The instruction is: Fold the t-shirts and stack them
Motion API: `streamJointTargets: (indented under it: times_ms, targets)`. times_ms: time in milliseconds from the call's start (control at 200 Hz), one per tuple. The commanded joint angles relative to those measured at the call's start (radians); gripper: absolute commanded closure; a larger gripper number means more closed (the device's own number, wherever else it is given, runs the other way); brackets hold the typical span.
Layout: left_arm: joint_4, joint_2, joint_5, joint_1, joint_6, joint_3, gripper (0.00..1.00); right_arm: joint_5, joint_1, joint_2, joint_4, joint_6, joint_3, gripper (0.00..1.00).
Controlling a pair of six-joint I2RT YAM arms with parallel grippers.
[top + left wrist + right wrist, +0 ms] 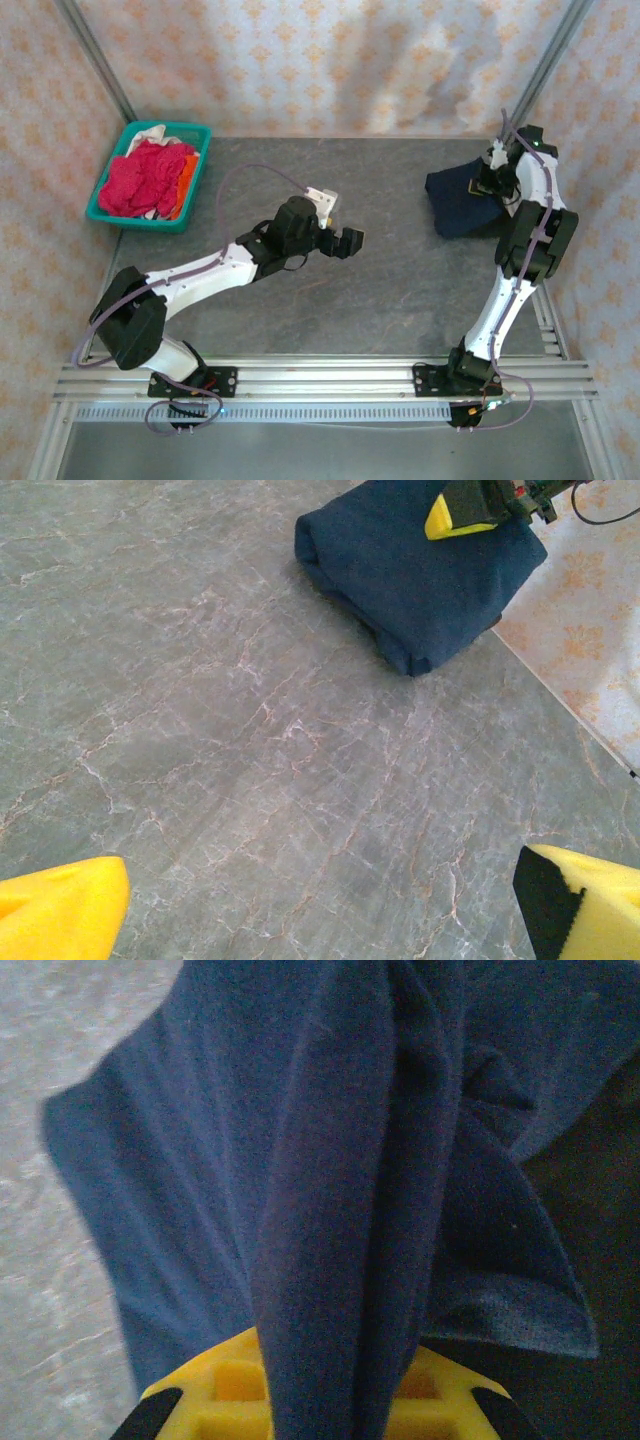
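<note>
A dark navy t-shirt [455,195] lies folded in a thick bundle at the back right of the table. My right gripper [490,180] sits on its far right side, shut on a raised fold of the navy cloth [300,1160], which runs up between the yellow fingers [220,1385]. In the left wrist view the same bundle [420,580] lies ahead with the right gripper [465,510] on top of it. My left gripper [345,243] hovers over the middle of the table, open wide, with bare table between its yellow fingers [60,910]. A magenta-red t-shirt [145,175], an orange one [187,170] and a white one [150,132] lie crumpled in the basket.
The teal plastic basket [135,222] stands at the back left corner. Patterned walls close off the back and both sides, and the right wall [590,630] runs just behind the navy bundle. A darker patch [600,1210] shows to the right of the held fold.
</note>
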Motion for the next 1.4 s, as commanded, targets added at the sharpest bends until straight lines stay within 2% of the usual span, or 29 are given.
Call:
streamJointTargets:
  times_ms: [0, 45, 75, 130, 165, 245, 310, 440, 575, 696, 856, 1026, 1261, 1336, 1396]
  targets:
    - [0.0, -0.032, -0.031, -0.005, 0.022, -0.003, 0.0, 0.177, -0.008, -0.007, 0.061, -0.009, -0.035, 0.99]
    - [-0.004, -0.036, -0.031, -0.005, 0.027, -0.003, 0.0, 0.209, -0.008, -0.013, 0.087, 0.001, -0.049, 0.91]
    - [-0.004, -0.039, -0.032, -0.005, 0.027, -0.004, 0.0, 0.231, -0.008, -0.017, 0.111, 0.008, -0.062, 0.82]
    - [-0.005, -0.041, -0.034, -0.005, 0.03, -0.006, 0.0, 0.258, -0.008, -0.02, 0.136, 0.022, -0.077, 0.48]
    - [-0.006, -0.043, -0.032, -0.005, 0.03, -0.005, 0.0, 0.264, -0.009, -0.021, 0.14, 0.026, -0.077, 0.35]
    - [-0.009, -0.043, -0.032, -0.005, 0.03, -0.006, 0.0, 0.296, -0.009, -0.042, 0.15, 0.049, -0.085, 0.17]
    - [-0.012, -0.044, -0.032, -0.005, 0.029, -0.005, 0.0, 0.325, -0.007, -0.091, 0.181, 0.067, -0.12, 0.12]
    - [0.002, -0.051, -0.033, -0.005, 0.023, -0.016, 0.0, 0.392, 0.014, -0.228, 0.242, 0.116, -0.205, 0.09]
    - [0.005, -0.049, -0.025, -0.005, 0.019, -0.013, 0.0, 0.533, 0.067, -0.35, 0.291, 0.134, -0.299, 0.08]
    - [0.003, -0.053, -0.021, -0.005, 0.021, -0.013, 0.0, 0.443, 0.12, -0.381, 0.306, 0.164, -0.341, 0.08]
    - [0.005, -0.063, -0.022, -0.005, 0.019, -0.025, 0.0, 0.434, 0.219, -0.288, 0.339, 0.18, -0.324, 0.08]
    - [0.012, -0.083, -0.037, -0.005, 0.006, -0.056, 0.0, 0.394, 0.241, -0.142, 0.3, 0.177, -0.219, 0.06]
    - [0.043, -0.077, -0.042, -0.005, -0.01, -0.078, 0.0, 0.611, 0.316, -0.008, 0.273, 0.103, -0.162, 0.03]
    - [0.043, -0.075, -0.045, -0.005, -0.009, -0.077, 0.0, 0.693, 0.316, 0.029, 0.255, 0.093, -0.133, 0.11]
    - [0.034, -0.078, -0.053, -0.005, 0.0, -0.079, 0.0, 0.737, 0.319, 0.05, 0.239, 0.07, -0.115, 0.12]
